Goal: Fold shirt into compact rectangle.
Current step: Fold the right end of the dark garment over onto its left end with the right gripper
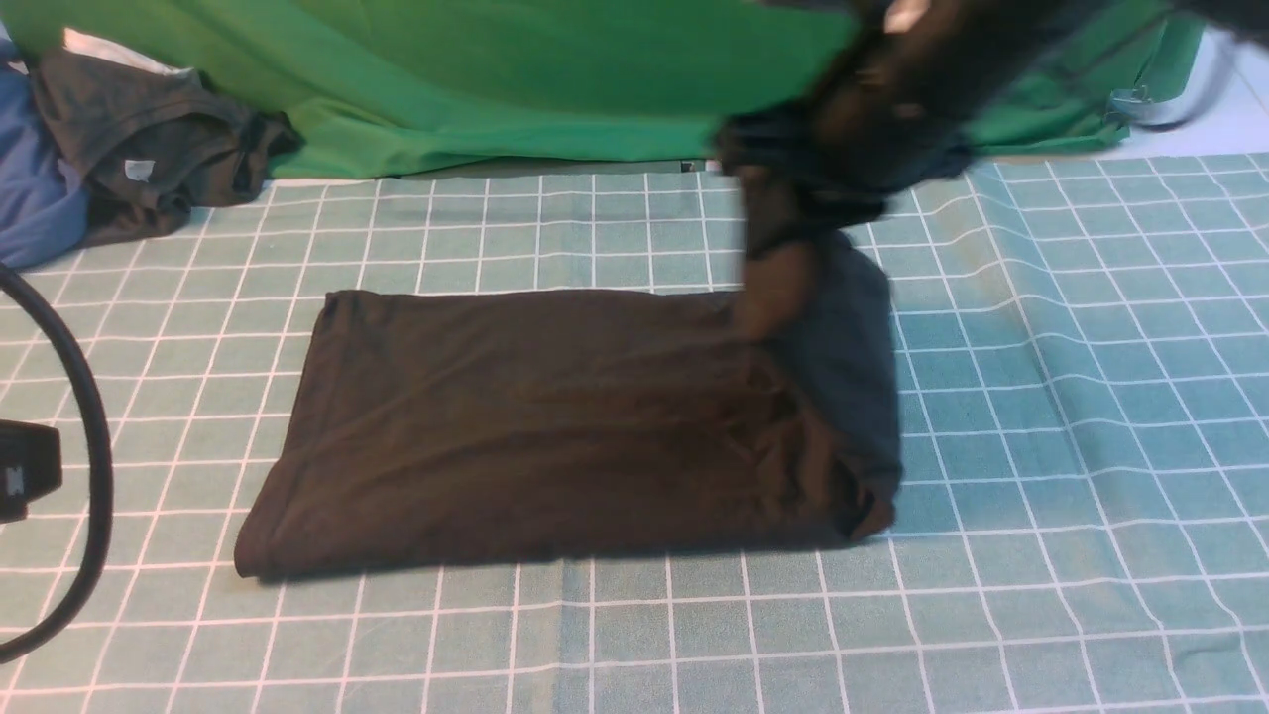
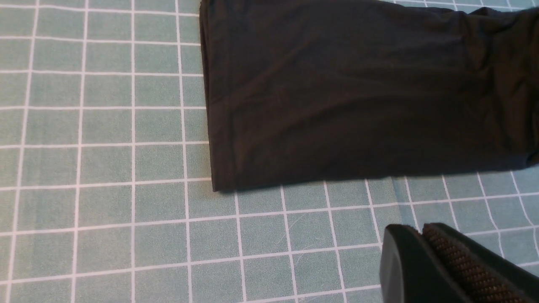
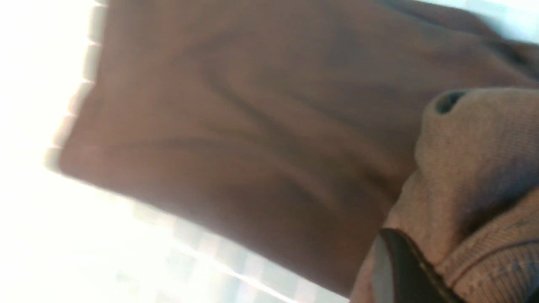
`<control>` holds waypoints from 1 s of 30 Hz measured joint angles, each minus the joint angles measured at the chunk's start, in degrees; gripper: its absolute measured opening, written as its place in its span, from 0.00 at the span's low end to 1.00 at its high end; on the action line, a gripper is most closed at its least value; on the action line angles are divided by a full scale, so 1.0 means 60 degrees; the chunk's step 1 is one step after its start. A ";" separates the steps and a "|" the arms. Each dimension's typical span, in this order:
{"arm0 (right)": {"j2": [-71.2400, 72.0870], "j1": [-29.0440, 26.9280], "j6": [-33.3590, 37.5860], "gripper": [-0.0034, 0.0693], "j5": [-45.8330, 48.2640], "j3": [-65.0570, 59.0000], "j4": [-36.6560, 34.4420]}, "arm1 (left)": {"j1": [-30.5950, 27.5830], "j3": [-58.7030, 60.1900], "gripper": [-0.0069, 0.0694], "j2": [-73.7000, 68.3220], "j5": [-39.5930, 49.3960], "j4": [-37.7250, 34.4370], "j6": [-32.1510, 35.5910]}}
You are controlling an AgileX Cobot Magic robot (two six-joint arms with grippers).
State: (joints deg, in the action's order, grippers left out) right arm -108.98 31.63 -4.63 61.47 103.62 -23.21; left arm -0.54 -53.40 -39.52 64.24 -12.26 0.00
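Observation:
The black shirt lies folded into a wide rectangle in the middle of the checked table cover. Its far right corner is lifted: a strip of cloth hangs from my blurred right gripper just above it. In the right wrist view the right gripper is shut on the shirt's bunched cloth and ribbed cuff, above the flat part of the shirt. My left gripper is shut and holds nothing, over bare table near the shirt's front left corner.
A dark grey garment with a white tag and a blue garment lie heaped at the far left. A green cloth hangs along the back. A black cable curves along the left edge.

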 joint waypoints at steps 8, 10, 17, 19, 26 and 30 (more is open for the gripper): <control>-0.1621 0.1406 -0.0240 0.14 -0.0895 0.1615 -0.0905 | 0.0000 0.0000 0.11 0.0000 0.0000 -0.0039 0.0000; -0.2245 0.1731 -0.0268 0.14 -0.1074 0.2088 -0.1121 | 0.0000 0.0000 0.11 0.0000 0.0009 -0.0039 0.0000; -0.3483 0.2343 -0.0379 0.14 -0.1752 0.2841 -0.1936 | 0.0000 0.0000 0.11 0.0000 0.0009 0.0084 -0.0234; -0.3710 0.2446 -0.0390 0.14 -0.2048 0.2866 -0.2092 | 0.0000 0.0000 0.11 0.0000 0.0009 0.0121 -0.0242; -0.4536 0.2689 -0.0401 0.14 -0.3387 0.2900 -0.2923 | 0.0000 0.0000 0.11 0.0000 0.0009 0.0149 -0.0242; -0.4885 0.2829 -0.0401 0.27 -0.3842 0.2900 -0.3040 | 0.0000 0.0000 0.11 0.0000 0.0009 0.0222 -0.0242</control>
State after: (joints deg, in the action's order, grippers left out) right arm -138.29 48.61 -7.03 38.41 121.01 -41.45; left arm -0.54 -53.40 -39.52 64.30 -10.92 -1.45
